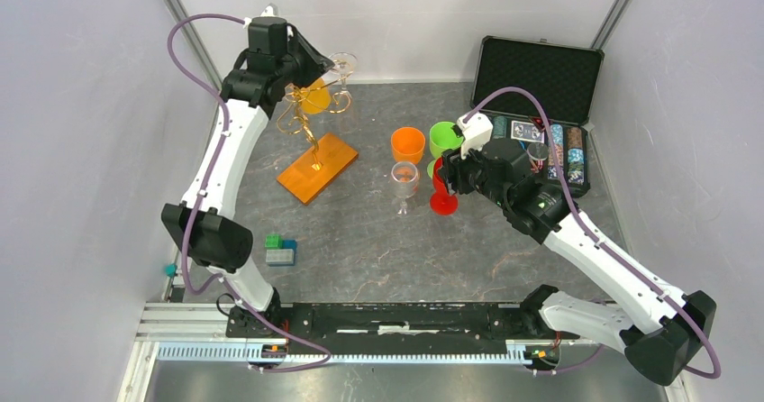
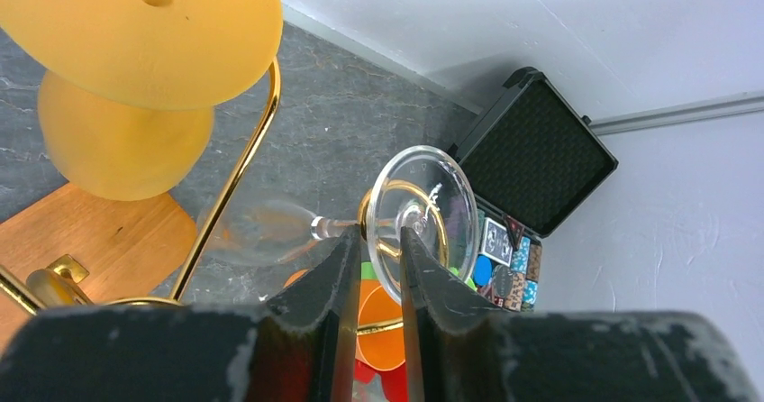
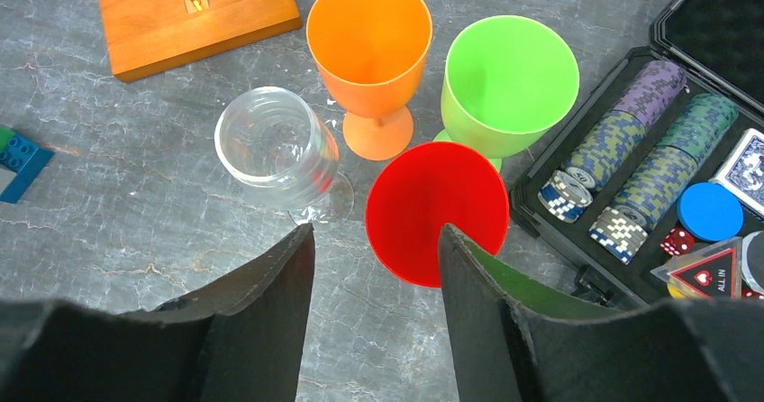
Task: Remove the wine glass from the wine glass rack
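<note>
Clear wine glass (image 2: 329, 226), gold wire rack (image 2: 236, 181) (curled)

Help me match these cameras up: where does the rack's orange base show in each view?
Top external: the orange base lies left of centre on the table.
Left wrist: it is in the lower left corner.
Right wrist: it is at the upper left.
Shared landmark: the black case, to the right of the base in every view.
</note>
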`<state>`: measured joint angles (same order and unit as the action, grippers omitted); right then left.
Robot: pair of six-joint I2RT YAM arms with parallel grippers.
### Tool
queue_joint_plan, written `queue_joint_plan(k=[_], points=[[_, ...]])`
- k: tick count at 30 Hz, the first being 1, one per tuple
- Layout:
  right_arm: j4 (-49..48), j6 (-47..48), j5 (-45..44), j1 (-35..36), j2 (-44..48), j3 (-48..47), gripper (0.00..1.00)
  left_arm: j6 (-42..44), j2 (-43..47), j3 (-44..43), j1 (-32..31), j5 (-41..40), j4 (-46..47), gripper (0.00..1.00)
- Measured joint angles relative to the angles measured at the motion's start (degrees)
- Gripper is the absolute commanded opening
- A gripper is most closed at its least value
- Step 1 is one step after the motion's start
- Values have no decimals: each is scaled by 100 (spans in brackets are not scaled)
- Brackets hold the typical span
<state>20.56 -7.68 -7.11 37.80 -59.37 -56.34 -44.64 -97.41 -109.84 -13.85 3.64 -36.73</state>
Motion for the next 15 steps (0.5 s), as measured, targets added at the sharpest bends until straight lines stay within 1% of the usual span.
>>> queue_joint_plan(k=[5, 9, 11, 15], points=[[-11, -2, 0, 0, 0, 7, 57, 2, 125, 2, 0, 0, -46, 32], [-37, -2, 2, 0, -2, 57, 57, 0, 236, 46, 2, 44, -20, 33], [-37, -2, 0, 0, 0, 76, 57, -7, 269, 127, 42, 155, 76, 40], [-35, -4, 2, 0, 0, 92, 57, -85, 282, 382, 146, 369, 205, 45]])
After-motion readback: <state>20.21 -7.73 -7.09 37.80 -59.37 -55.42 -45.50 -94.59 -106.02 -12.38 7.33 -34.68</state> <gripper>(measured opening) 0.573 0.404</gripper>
